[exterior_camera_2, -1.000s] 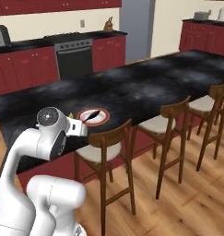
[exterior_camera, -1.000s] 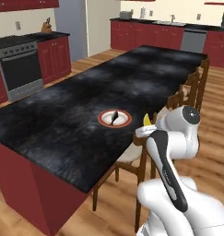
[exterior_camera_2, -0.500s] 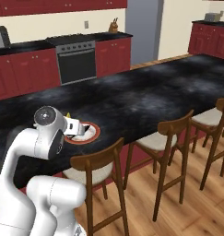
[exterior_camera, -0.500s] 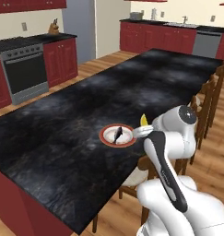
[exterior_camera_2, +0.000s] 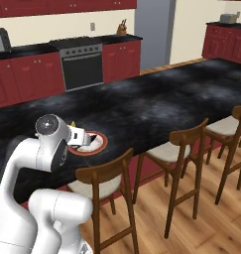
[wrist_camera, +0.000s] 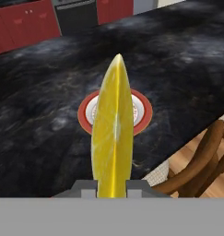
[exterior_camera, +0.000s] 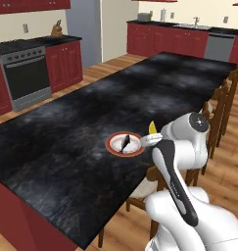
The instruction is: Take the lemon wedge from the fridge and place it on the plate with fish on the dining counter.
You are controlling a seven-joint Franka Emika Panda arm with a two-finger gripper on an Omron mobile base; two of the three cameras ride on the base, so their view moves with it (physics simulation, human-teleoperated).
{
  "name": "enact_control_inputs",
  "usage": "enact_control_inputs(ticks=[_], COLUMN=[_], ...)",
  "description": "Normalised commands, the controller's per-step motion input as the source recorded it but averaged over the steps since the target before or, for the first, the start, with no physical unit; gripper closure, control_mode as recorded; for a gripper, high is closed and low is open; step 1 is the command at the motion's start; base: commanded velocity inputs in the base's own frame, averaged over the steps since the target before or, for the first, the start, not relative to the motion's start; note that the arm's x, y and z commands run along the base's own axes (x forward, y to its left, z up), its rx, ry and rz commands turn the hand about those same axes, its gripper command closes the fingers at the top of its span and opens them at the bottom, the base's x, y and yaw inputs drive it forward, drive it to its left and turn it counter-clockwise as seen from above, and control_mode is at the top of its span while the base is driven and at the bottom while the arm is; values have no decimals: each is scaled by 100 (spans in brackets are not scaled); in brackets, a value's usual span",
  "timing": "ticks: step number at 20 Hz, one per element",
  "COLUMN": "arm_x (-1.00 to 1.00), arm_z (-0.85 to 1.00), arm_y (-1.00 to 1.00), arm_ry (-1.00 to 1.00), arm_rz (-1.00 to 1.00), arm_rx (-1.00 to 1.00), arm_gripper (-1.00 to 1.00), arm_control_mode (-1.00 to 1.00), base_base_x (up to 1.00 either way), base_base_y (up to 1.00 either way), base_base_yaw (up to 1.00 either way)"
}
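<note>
My gripper (wrist_camera: 112,185) is shut on the lemon wedge (wrist_camera: 113,133), a bright yellow pointed slice standing up between the fingers. The wedge's tip (exterior_camera: 152,127) pokes up beside the hand, just right of the plate with fish (exterior_camera: 114,145). That white, red-rimmed plate (wrist_camera: 145,113) lies on the black marbled dining counter (exterior_camera: 86,112) near its chair-side edge, with the dark fish (exterior_camera: 125,142) on it. In the hand view the wedge covers the fish. From the right base view, the gripper (exterior_camera_2: 76,133) hovers at the plate's (exterior_camera_2: 100,146) near-left rim. A tall blue-grey panel (exterior_camera_2: 154,30) stands at the far wall.
Wooden chairs (exterior_camera_2: 104,178) (exterior_camera_2: 189,144) line the counter's near side, one right below the arm (exterior_camera: 145,188). A grey oven (exterior_camera: 25,78) and red cabinets (exterior_camera: 64,63) run along the far wall. Wood floor (exterior_camera_2: 206,218) lies to the right.
The base has driven along the counter, so the whole scene shifted and the plate now sits closer to the hand. The gripper stays shut on the lemon wedge.
</note>
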Motion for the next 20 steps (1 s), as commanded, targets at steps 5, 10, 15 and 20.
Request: enact_control_inputs(ticks=[5, 10, 15, 20], arm_x=[20, 98, 59, 58], arm_z=[0, -2, -8, -42], arm_y=[4, 17, 19, 0], arm_ry=[4, 26, 28, 12], arm_rz=[-2, -16, -11, -9], arm_rx=[-1, -2, -3, 0], arm_gripper=[100, 100, 100, 100], arm_control_mode=[-100, -100, -100, -100], base_base_x=[78, 0, 0, 0], base_base_y=[18, 0, 0, 0], base_base_yaw=[-1, 0, 0, 0])
